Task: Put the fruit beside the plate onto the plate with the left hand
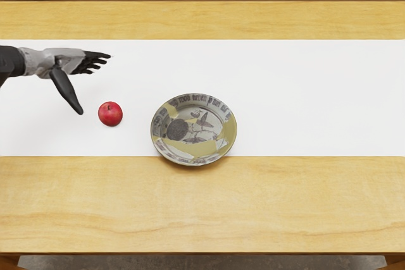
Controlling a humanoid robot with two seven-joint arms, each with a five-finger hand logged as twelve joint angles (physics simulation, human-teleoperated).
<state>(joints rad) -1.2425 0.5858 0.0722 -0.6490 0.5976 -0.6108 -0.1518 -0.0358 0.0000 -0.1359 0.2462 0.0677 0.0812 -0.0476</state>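
Observation:
A small red apple (110, 114) lies on the white runner, just left of a round patterned plate (218, 147). The plate holds nothing. My left hand (81, 80) reaches in from the left edge, up and to the left of the apple and apart from it. Its fingers are spread and hold nothing; the thumb (67, 91) points down toward the apple.
A white runner (304, 93) crosses the wooden table (253, 207) from side to side. The table's far edge meets a brown wall at the top.

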